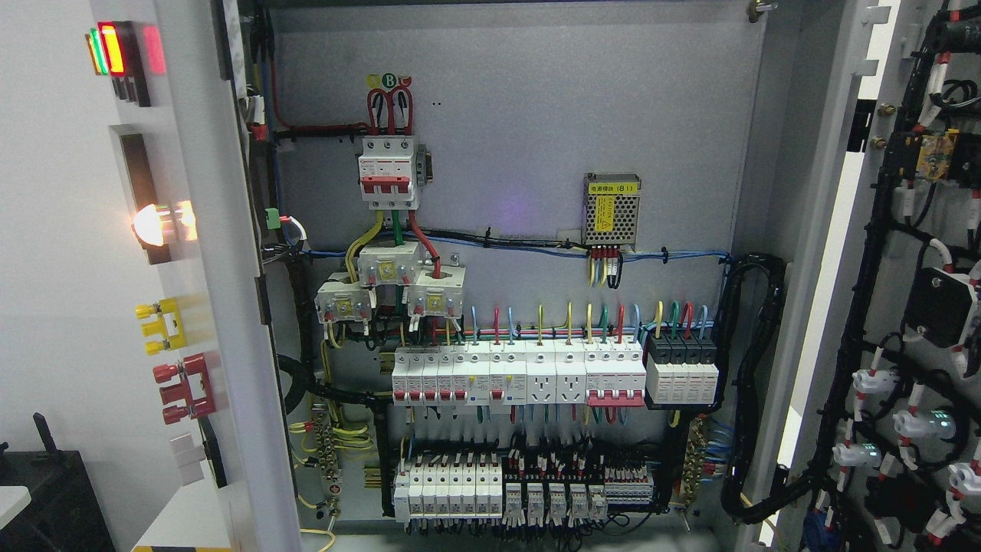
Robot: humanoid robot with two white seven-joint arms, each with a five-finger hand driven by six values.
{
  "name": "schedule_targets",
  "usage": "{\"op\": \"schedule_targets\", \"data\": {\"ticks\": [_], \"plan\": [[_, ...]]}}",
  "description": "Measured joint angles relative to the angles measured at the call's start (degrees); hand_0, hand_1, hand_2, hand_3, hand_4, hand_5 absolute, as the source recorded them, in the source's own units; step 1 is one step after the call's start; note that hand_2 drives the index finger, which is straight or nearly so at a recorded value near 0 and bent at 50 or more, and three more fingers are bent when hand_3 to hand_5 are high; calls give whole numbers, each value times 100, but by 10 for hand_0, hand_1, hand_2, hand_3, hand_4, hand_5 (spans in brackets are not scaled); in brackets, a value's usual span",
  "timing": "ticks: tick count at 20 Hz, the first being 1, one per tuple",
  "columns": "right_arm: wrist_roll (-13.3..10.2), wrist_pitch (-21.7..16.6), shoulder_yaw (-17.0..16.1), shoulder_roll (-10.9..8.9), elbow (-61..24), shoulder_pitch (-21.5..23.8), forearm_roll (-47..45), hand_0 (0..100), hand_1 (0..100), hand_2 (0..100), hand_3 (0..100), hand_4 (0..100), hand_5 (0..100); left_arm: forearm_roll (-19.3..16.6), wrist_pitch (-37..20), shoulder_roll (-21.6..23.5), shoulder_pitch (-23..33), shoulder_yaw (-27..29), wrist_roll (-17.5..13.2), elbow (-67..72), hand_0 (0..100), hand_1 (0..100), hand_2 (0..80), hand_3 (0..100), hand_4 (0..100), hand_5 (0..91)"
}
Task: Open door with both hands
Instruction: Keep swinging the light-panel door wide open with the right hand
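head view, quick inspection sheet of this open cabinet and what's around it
surface: grey backplate, bare upper area
job's things: right door swung open, wiring on its inside; left panel with lit indicator lamp
clutter: nothing seen
grippers: neither hand in view
cables: black cable bundle looping to the right door; coloured wires into the breaker row
surroundings: main breaker, power supply, terminal row

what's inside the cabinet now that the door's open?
Inside the cabinet: red-handled main breaker, meshed power supply, breaker rows, terminal blocks, coloured wiring. Behind the backplate: hidden. No robot hands in view.
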Motion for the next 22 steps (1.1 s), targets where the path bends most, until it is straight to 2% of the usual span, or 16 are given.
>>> {"op": "schedule_targets", "data": {"ticks": [22], "plan": [[-7,57,228,74,-18,-33,313,0,0,0,0,0,0,0,0,0,0,0,14,0,0,0,0,0,42,0]]}}
